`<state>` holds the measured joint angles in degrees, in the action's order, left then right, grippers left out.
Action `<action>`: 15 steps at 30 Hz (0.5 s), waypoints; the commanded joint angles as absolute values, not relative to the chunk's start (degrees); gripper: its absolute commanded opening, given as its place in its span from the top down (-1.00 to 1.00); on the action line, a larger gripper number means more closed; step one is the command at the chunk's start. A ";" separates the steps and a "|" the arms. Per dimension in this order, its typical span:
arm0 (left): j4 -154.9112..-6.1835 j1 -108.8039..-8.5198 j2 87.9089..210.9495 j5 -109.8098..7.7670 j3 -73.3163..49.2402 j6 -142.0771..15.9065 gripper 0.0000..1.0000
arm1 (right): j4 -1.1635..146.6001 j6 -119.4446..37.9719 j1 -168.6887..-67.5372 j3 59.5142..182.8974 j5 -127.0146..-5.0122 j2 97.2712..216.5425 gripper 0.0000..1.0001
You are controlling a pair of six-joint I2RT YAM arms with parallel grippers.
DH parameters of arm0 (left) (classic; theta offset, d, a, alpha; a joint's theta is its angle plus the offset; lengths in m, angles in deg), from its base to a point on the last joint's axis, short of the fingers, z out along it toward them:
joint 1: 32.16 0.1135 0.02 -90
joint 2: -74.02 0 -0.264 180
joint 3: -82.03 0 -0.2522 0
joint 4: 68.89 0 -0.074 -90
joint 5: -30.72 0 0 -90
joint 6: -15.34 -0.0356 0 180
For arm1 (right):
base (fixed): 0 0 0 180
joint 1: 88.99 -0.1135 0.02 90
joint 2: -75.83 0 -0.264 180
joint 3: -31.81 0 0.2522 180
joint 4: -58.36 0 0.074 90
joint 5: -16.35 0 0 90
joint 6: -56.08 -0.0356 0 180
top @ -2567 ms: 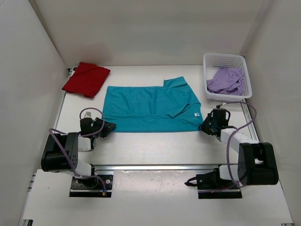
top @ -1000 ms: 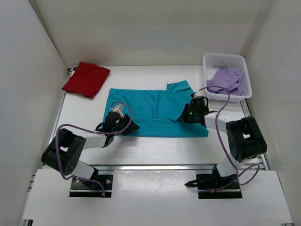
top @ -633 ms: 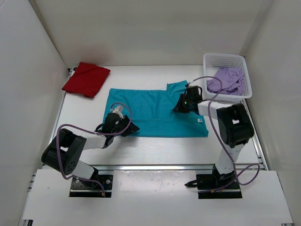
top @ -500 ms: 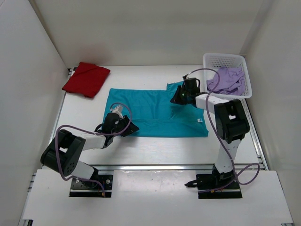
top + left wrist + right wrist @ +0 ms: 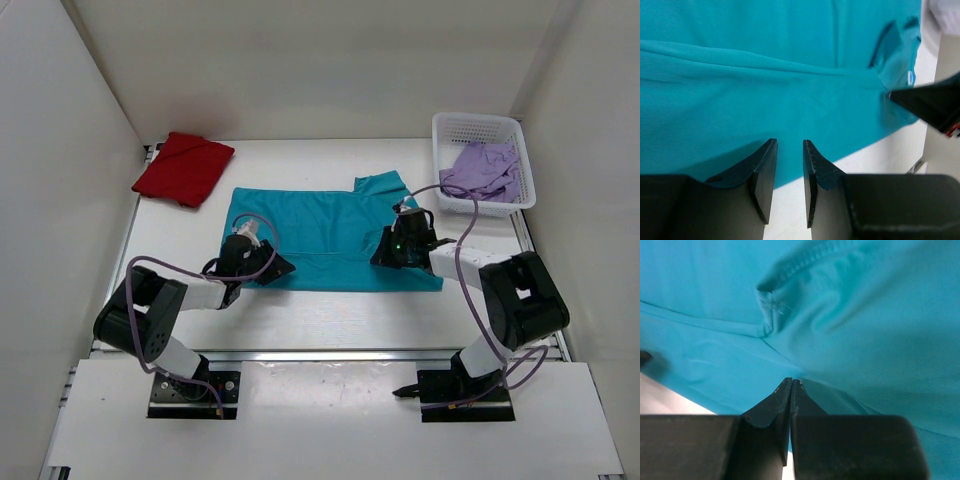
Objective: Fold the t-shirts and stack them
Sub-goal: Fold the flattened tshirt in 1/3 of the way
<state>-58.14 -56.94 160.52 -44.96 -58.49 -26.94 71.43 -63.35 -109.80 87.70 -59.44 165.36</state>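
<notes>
Three shirts in all: one teal shirt (image 5: 320, 235) spread flat mid-desk (image 5: 330, 310), one red shirt (image 5: 183, 167) folded at the far left, one purple shirt (image 5: 482, 170) heaped in the single white basket (image 5: 477, 125) at the far right. Two grippers, both low over the teal cloth: left gripper (image 5: 790, 145) at its near edge, jaws slightly parted, nothing between; right gripper (image 5: 791, 381) beside the folded sleeve, jaws clenched, no cloth seen between.

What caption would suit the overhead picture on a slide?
The left gripper and right gripper low over a teal t-shirt; red shirt folded aside, lavender shirt in basket.
</notes>
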 commanded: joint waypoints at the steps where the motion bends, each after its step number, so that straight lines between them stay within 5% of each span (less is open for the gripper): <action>1: -53.57 -52.04 161.21 -40.58 -62.13 -23.61 0.25 | 69.75 -60.99 -110.87 88.29 -58.81 167.39 1.00; 12: -63.84 -51.41 140.48 -43.81 -75.94 -25.71 0.20 | 75.99 -61.70 -115.62 80.73 -61.01 161.26 1.00; 15: -68.13 -50.80 134.42 -45.22 -75.25 -26.76 0.17 | 78.27 -60.99 -115.62 83.79 -58.54 159.51 0.83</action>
